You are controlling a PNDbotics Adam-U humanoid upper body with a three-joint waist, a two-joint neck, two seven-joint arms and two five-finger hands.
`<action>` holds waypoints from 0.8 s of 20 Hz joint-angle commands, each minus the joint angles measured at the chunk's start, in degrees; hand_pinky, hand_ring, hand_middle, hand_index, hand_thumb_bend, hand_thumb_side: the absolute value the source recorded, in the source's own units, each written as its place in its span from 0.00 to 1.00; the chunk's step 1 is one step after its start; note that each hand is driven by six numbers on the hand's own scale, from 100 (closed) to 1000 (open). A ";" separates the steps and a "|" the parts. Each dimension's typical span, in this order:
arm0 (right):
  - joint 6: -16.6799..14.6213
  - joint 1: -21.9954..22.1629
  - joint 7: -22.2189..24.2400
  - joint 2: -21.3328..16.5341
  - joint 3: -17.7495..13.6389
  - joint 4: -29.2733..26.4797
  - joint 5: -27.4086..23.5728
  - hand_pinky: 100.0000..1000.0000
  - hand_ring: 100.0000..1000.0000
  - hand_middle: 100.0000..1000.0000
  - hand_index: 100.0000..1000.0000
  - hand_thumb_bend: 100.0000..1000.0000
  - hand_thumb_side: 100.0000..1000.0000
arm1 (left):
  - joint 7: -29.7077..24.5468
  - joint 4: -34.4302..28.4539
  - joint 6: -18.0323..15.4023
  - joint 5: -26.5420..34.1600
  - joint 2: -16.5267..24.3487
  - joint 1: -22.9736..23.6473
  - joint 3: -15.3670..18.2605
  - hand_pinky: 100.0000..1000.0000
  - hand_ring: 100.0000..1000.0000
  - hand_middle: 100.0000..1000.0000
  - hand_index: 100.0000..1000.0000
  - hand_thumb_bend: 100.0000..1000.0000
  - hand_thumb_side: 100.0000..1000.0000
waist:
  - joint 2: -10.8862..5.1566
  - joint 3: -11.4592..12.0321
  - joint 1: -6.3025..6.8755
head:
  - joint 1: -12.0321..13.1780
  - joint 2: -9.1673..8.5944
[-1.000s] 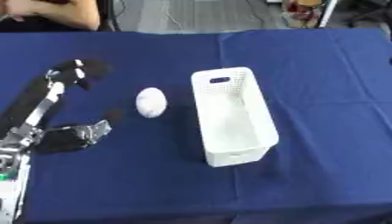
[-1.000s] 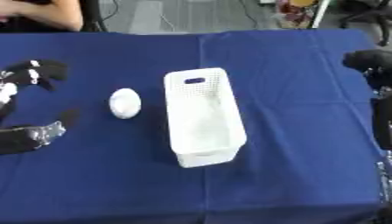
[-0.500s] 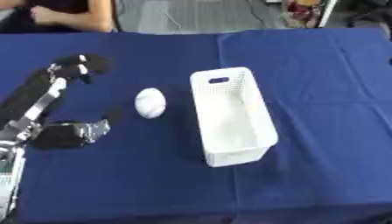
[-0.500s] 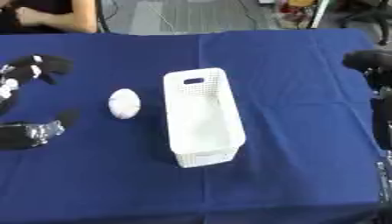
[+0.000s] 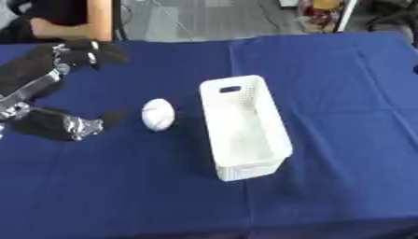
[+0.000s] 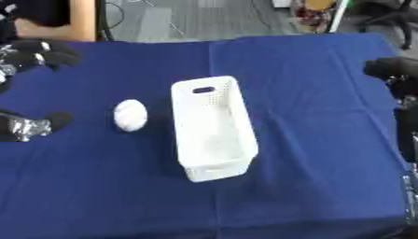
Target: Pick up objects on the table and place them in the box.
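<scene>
A white ball [image 5: 157, 114] lies on the blue tablecloth [image 5: 122, 186], just left of a long white perforated box [image 5: 244, 126] that looks empty. My left hand [image 5: 49, 88] comes in from the left, black with silver joints. It is open wide: the fingers [image 5: 86, 51] reach toward the far side and the thumb [image 5: 69, 126] stretches well above the cloth a short way left of the white object, not touching it. My right hand [image 6: 398, 74] shows as a dark shape at the right edge, away from the box.
The table's far edge runs along the top, with a person's arm [image 5: 98, 21] beyond it at the upper left. The front edge lies near the bottom of the view. Blue cloth stretches right of the box.
My left hand has risen a little, and its fingers have shifted toward the far side. The object, the box and my right hand stay where they were.
</scene>
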 commanded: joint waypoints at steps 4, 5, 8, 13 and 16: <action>-0.06 0.05 0.24 -1.11 -0.09 -0.98 -0.25 0.81 0.80 0.75 0.85 0.00 0.67 | -1.03 2.08 -1.42 0.18 1.83 -1.91 -0.42 0.62 0.72 0.81 0.88 0.74 0.62 | -0.75 -0.01 -0.03 | 0.57 -0.43; -0.05 0.06 0.26 -1.11 -0.08 -0.98 -0.26 0.81 0.80 0.75 0.85 0.00 0.67 | -1.14 2.51 -1.51 0.10 1.81 -2.16 -0.54 0.62 0.72 0.81 0.88 0.73 0.63 | -0.76 0.01 -0.04 | 0.61 -0.39; -0.01 0.11 0.33 -1.06 -0.05 -0.98 -0.25 0.81 0.80 0.75 0.85 0.00 0.67 | -1.36 4.62 -1.05 -0.10 1.13 -3.23 -0.81 0.62 0.72 0.81 0.88 0.71 0.65 | -0.82 0.03 -0.07 | 0.70 -0.28; -0.02 0.13 0.36 -1.07 0.00 -0.98 -0.31 0.81 0.80 0.75 0.85 0.00 0.67 | -1.41 8.33 0.28 -0.45 -1.12 -5.61 -1.60 0.61 0.71 0.81 0.87 0.69 0.67 | -0.90 0.12 -0.21 | 0.88 -0.14; -0.01 0.14 0.40 -1.07 0.03 -0.98 -0.32 0.81 0.80 0.75 0.85 0.00 0.67 | -1.16 9.85 0.59 -1.04 -2.08 -6.62 -2.08 0.61 0.71 0.81 0.87 0.69 0.67 | -0.93 0.17 -0.25 | 0.94 -0.08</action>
